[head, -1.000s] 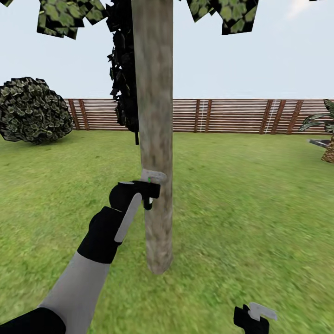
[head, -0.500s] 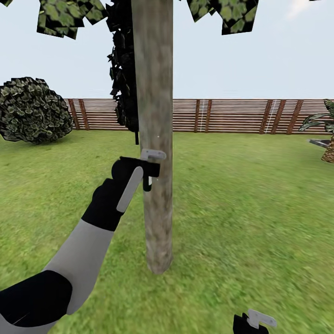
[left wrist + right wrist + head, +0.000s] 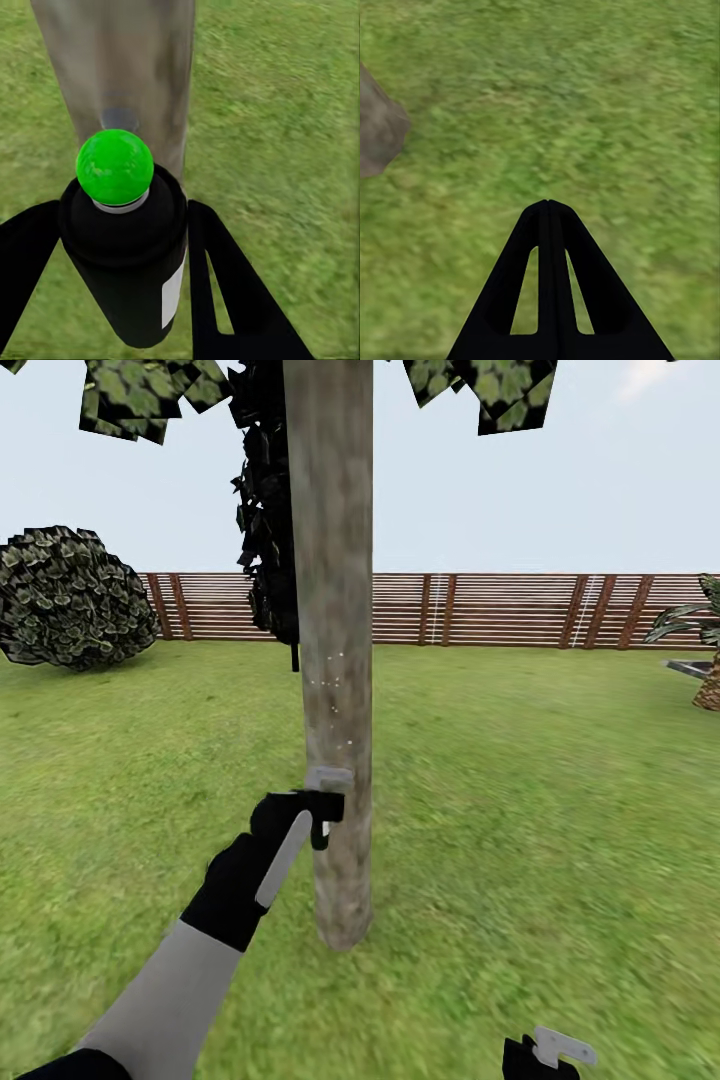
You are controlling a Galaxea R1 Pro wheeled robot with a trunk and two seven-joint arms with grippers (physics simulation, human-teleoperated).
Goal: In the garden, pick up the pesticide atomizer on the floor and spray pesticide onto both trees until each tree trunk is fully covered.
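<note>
Pointing at the tree trunk [image 3: 335, 660] from just beside it, the pesticide atomizer [image 3: 127, 247] sits clamped between the two dark fingers of the left end effector [image 3: 318, 815], its bright green knob [image 3: 115, 166] and dark body facing the bark. In the head view its dark body is held in front of the lower part of the trunk, a little above the trunk's foot on the grass lawn [image 3: 520, 810]. Fine white specks of pesticide [image 3: 335, 685] dot the bark above the atomizer. The right end effector [image 3: 547, 217] hangs low over the grass on the trunk's right, well apart from it, fingers pressed together and holding nothing. Behind the trunk stand a dark conifer [image 3: 265, 510], a round bush [image 3: 70, 600] on its left, and the brown slatted fence [image 3: 500, 610].
</note>
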